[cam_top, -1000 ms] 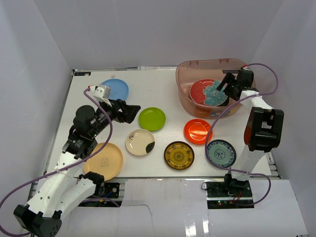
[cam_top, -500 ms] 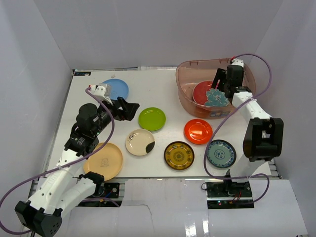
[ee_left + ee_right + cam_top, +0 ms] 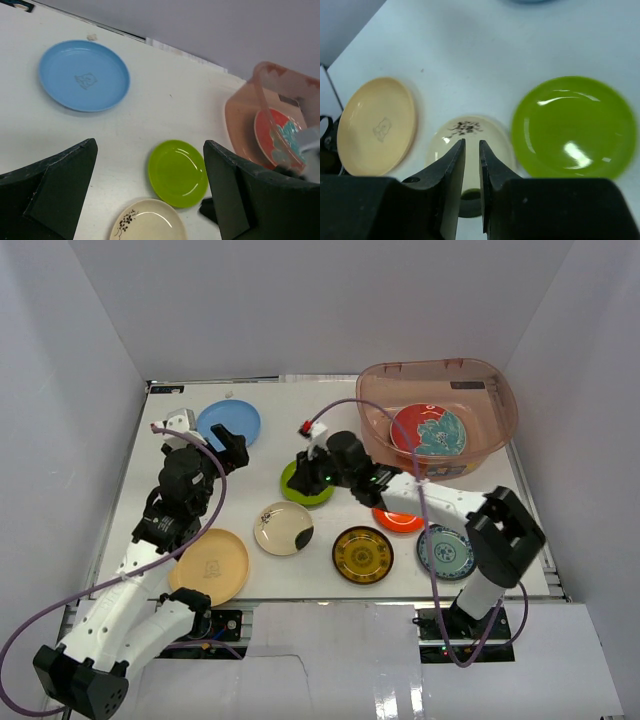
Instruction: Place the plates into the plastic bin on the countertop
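The red plate with teal flowers (image 3: 430,430) lies in the plastic bin (image 3: 437,368) at the back right. My right gripper (image 3: 308,462) (image 3: 471,142) hovers over the countertop (image 3: 300,405) beside the lime green plate (image 3: 305,488) (image 3: 575,127) and above the cream plate (image 3: 283,528) (image 3: 470,131); its jaws are almost together with nothing in the thin slit. My left gripper (image 3: 232,445) (image 3: 150,145) hangs wide open and empty just near of the light blue plate (image 3: 228,423) (image 3: 84,75).
A tan plate (image 3: 209,566) lies at the front left. The amber plate (image 3: 362,553) and the white-blue plate (image 3: 446,550) sit along the front. The right forearm partly covers the orange-red plate (image 3: 400,518). White walls enclose three sides.
The right arm left the red plate in the bin, swung left across the table to the green plate, and its jaws closed. The left gripper drew back toward the blue plate.
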